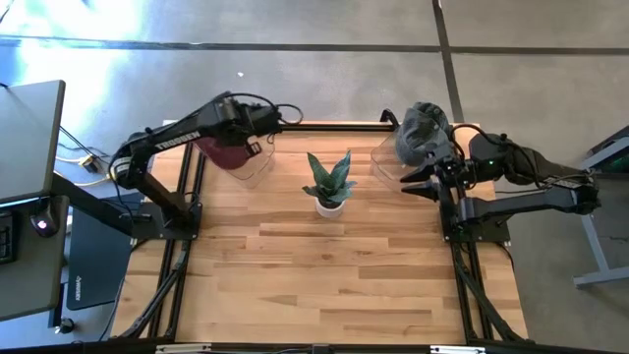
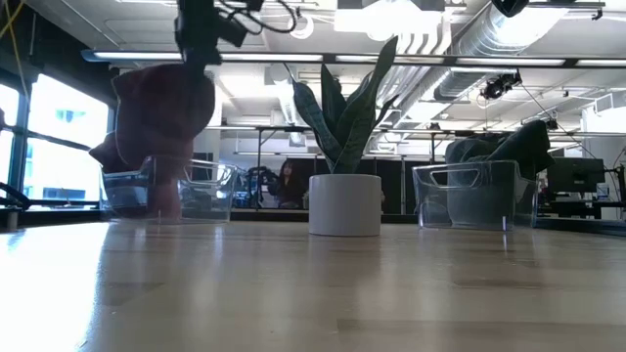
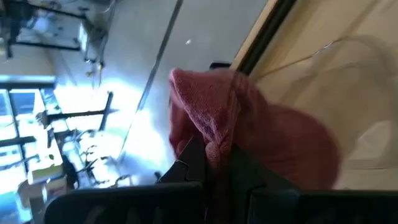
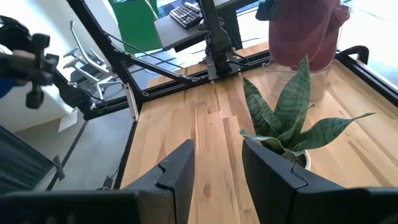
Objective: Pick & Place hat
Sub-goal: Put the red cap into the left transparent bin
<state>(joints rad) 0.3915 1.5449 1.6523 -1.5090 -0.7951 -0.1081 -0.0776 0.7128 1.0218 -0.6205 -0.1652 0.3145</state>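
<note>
Clearly the maroon hat (image 1: 228, 149) hangs pinched in the left gripper (image 3: 214, 163) above the clear bin (image 1: 254, 165) at ten o'clock on the table (image 1: 324, 275). Carrying looks underway; next, lower and release. The right gripper (image 4: 217, 163) idles, jaws parted, at two o'clock.

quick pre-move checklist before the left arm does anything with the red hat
1. Left gripper shut on the red hat: ok, fabric pinched between the fingers.
2. Hat lifted off the table: ok, it hangs in the air in the low view.
3. Hat over the left clear bin: ok, the high view shows it above the bin.
4. Hat fully clear of the bin rim: cannot tell.
5. Potted plant out of the path: ok, it stands mid-table, apart from the bin.
6. Right gripper out of the way: ok, open, by the right bin holding the grey hat.
</note>
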